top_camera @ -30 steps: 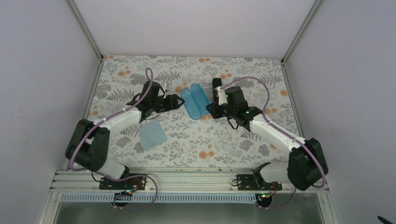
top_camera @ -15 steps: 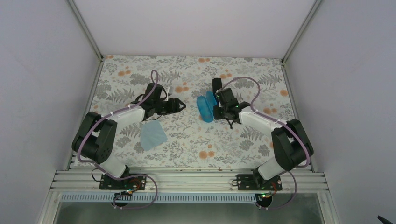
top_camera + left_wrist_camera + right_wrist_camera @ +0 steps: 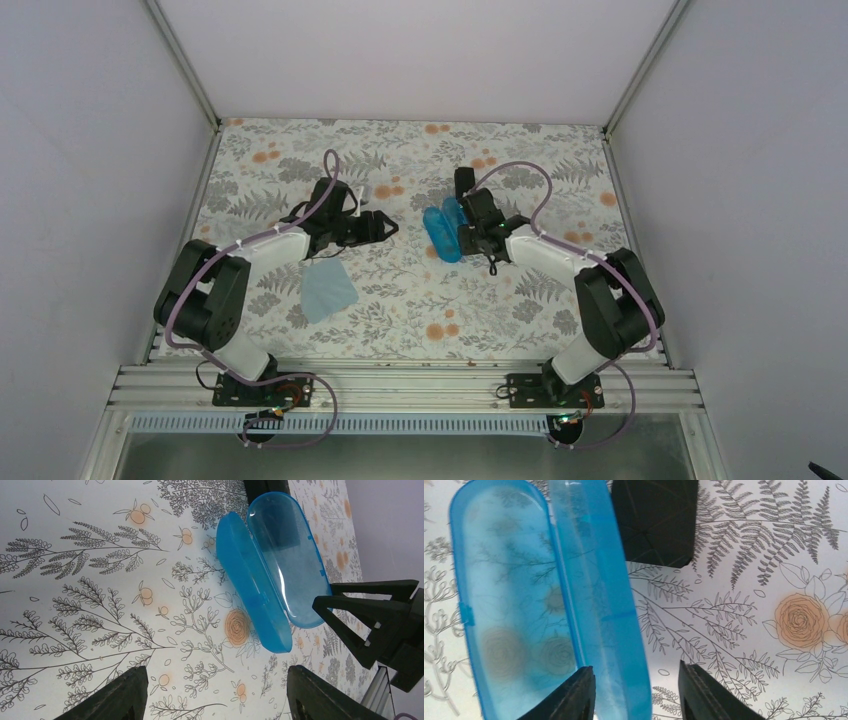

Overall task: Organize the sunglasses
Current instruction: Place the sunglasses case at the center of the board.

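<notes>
White floral tablecloth (image 3: 400, 300), grey walls (image 3: 100, 150), open blue case (image 3: 440, 232), left claw (image 3: 215, 672) spread, right claw (image 3: 636, 672) parted around its rim.

Left tool (image 3: 217, 671) agape; right tool (image 3: 636, 670) seemingly parted.

Floral table (image 3: 400, 305), blue case (image 3: 441, 233), blue cloth (image 3: 326, 290)

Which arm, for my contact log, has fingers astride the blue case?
The right arm's fingers flank one half of the case; the left arm's fingers stand clear.
</notes>
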`<action>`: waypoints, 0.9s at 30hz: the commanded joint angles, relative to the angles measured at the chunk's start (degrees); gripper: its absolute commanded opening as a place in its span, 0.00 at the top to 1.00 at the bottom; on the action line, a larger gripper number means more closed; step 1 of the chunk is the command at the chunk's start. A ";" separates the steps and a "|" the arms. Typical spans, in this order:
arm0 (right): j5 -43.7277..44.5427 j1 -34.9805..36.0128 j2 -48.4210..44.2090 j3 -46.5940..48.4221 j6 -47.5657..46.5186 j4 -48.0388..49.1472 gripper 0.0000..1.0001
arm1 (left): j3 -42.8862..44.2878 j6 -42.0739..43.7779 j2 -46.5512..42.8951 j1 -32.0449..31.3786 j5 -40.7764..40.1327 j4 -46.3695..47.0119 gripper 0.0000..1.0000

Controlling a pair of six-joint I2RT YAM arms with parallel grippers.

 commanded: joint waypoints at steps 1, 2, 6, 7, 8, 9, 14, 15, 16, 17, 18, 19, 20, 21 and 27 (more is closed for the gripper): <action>0.45 1.81 -3.22 1.93 0.79 -1.02 0.51 | 1.16 1.19 -2.04 0.15 -0.19 -0.33 0.31; 0.68 2.26 -3.98 2.23 1.31 -1.54 0.48 | 1.09 1.19 -2.21 0.15 -0.48 -0.59 0.31; 1.58 4.73 -6.76 3.42 3.27 -2.40 0.44 | 1.04 1.19 -2.73 0.15 -1.70 -0.96 0.31; 0.99 5.48 -6.71 3.55 3.47 -2.06 0.44 | 1.08 1.15 -2.67 0.15 -1.86 -1.03 0.31; 0.27 6.22 -6.29 3.84 3.74 -1.63 0.45 | 1.12 1.09 -2.69 0.15 -1.96 -1.07 0.31; -0.56 6.91 -5.44 4.17 4.03 -1.25 0.46 | 1.13 1.10 -2.67 0.19 -1.98 -1.08 0.31; -6.57 8.87 0.91 6.75 5.78 1.39 0.57 | 1.38 1.06 -2.85 0.15 -2.30 -1.62 0.31; -7.34 9.12 2.01 7.02 5.94 2.19 0.59 | 1.39 1.10 -2.90 0.15 -2.38 -1.79 0.31; -8.28 9.22 3.15 7.22 5.99 3.02 0.61 | 1.39 1.17 -2.98 0.18 -2.55 -1.90 0.31; -8.75 9.23 3.57 7.60 6.11 3.55 0.64 | 1.39 1.26 -3.07 0.15 -2.66 -2.09 0.31; -8.88 9.27 6.03 8.06 6.21 3.74 0.66 | 1.31 1.28 -3.15 0.16 -2.74 -2.20 0.31; -8.89 9.31 7.23 8.41 6.32 3.86 0.68 | 1.21 1.28 -3.09 0.15 -2.88 -2.28 0.31; -8.70 9.32 8.12 8.77 6.35 3.87 0.70 | 1.12 1.28 -3.11 0.15 -2.93 -2.33 0.31; -8.42 9.32 8.96 8.97 6.42 3.82 0.71 | 1.05 1.29 -3.13 0.15 -2.91 -2.36 0.31; -6.67 9.32 11.74 8.85 7.07 3.11 0.75 | 0.86 1.28 -3.12 0.15 -2.95 -2.30 0.31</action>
